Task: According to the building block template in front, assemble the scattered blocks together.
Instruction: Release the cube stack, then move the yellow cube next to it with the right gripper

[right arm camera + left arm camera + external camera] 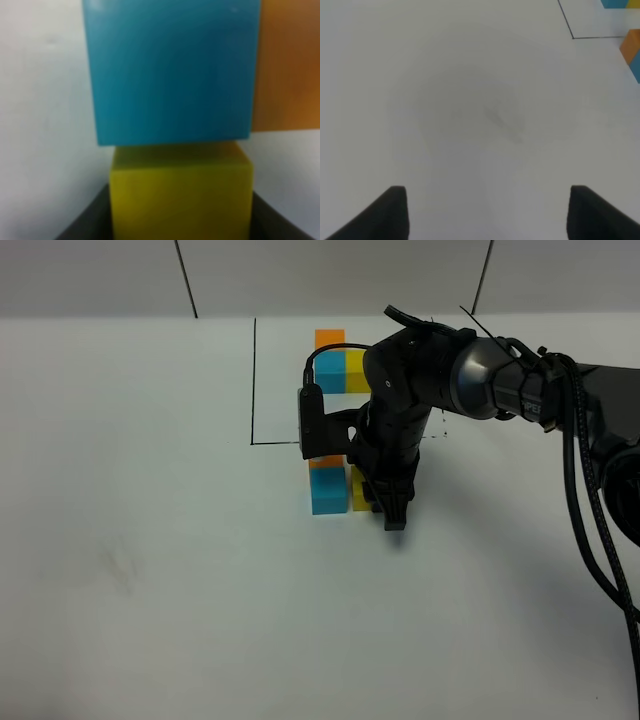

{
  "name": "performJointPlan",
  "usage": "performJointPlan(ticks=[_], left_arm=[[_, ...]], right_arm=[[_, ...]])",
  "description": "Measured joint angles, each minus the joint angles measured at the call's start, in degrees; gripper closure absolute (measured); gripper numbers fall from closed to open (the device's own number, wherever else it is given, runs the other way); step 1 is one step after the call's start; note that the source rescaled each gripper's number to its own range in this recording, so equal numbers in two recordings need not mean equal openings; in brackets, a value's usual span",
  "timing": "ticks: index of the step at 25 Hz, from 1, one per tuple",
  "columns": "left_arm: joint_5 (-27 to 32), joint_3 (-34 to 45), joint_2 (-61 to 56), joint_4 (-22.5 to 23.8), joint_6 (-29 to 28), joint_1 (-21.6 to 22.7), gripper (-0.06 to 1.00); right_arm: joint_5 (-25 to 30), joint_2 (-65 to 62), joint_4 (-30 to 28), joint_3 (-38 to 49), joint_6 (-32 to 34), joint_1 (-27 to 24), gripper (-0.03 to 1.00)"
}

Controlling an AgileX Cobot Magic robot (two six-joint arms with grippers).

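Observation:
The template is an orange, blue and yellow cube trio inside a thin black frame at the back. In front of it, the loose orange cube touches the loose blue cube. The loose yellow cube sits just off the blue one's right side. My right gripper is down on the yellow cube, with a finger close on each side; blue and orange lie beyond. My left gripper is open and empty over bare table.
The white table runs to a grey back wall. My right arm reaches in from the right and covers part of the frame. The left wrist view shows the frame's corner and the loose orange cube's edge.

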Motion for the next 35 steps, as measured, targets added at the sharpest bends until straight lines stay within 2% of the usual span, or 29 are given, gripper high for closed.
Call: performJointPlan(ticks=[6, 35], left_arm=[[0.0, 0.0, 0.0, 0.0, 0.0, 0.0, 0.48], [0.0, 0.0, 0.0, 0.0, 0.0, 0.0, 0.48]], right_arm=[[-0.6, 0.1, 1.6, 0.0, -0.1, 0.0, 0.95], [-1.8, 0.1, 2.4, 0.0, -0.5, 1.0, 0.95]])
